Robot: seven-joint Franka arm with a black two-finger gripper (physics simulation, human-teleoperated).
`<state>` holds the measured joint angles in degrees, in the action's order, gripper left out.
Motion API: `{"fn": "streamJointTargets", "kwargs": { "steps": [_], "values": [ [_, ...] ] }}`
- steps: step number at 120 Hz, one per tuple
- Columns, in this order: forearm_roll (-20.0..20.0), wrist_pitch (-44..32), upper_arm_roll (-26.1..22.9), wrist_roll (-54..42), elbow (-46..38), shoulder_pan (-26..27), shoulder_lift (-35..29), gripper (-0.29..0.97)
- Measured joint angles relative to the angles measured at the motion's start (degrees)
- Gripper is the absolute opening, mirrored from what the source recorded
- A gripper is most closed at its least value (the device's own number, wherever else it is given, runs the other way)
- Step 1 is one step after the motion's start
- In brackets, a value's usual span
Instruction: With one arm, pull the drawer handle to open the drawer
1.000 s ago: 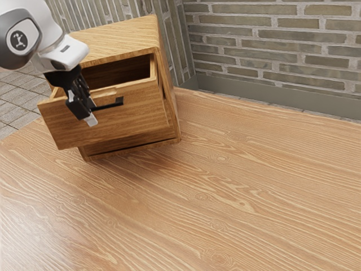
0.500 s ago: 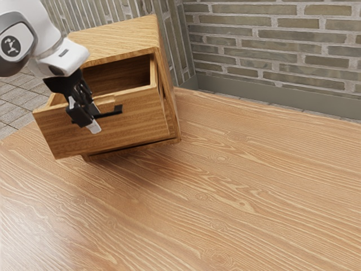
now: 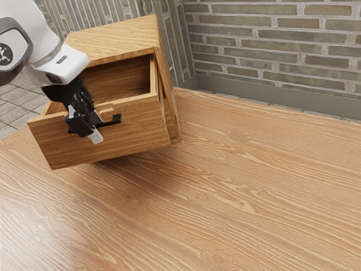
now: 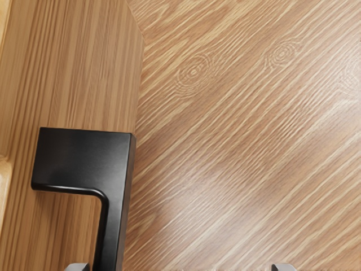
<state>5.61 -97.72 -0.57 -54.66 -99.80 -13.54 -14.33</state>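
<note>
Exterior view first. Shows a wooden cabinet point(image 3: 121, 39) at ten o'clock on the table point(image 3: 254, 186), backed toward the brick wall point(image 3: 271, 39). Shows its drawer point(image 3: 113, 135) drawn well out toward eight o'clock, hollow inside open to view, front panel standing clear of the cabinet's face. Finds the gripper point(image 3: 86, 121) at nine o'clock, reaching down from the arm point(image 3: 34, 39) onto the black handle point(image 3: 110, 119) on the drawer front. Looks spread rather than clamped, with the handle bar hooked and not pinched (judged mostly from the other camera).

Wrist view next. Looks past the hand onto the handle point(image 4: 84, 161), a bent black bar standing off the drawer front point(image 4: 67, 68), with bare table point(image 4: 242, 141) beyond the panel's edge. Catches two grey fingertips point(image 4: 77, 267) set wide apart, the bar running in just beside one and well clear of the other. Reads as jaws open, gripping nothing from both sides.

Step in hand: the pull itself, judged far along, with much of the drawer's depth seemingly out. Next move calls for a straight draw toward eight o'clock, in line with the drawer's slides, keeping the near finger behind the bar so as not to slip off its end. Cannot tell how much travel remains before the stop.
</note>
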Motion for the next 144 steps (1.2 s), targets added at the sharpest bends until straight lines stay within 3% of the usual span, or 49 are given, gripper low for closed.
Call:
{"fn": "streamJointTargets", "kwargs": {
  "steps": [66,120,144],
  "values": [
    [-0.52,0.24,-1.07,1.04,-3.49,-0.61,-3.5,0.35],
    [-7.6,0.19,-3.43,2.92,0.16,-1.49,-5.49,0.39],
    [-8.51,0.17,-3.82,3.55,1.69,-1.57,-6.44,0.56]
  ]
}}
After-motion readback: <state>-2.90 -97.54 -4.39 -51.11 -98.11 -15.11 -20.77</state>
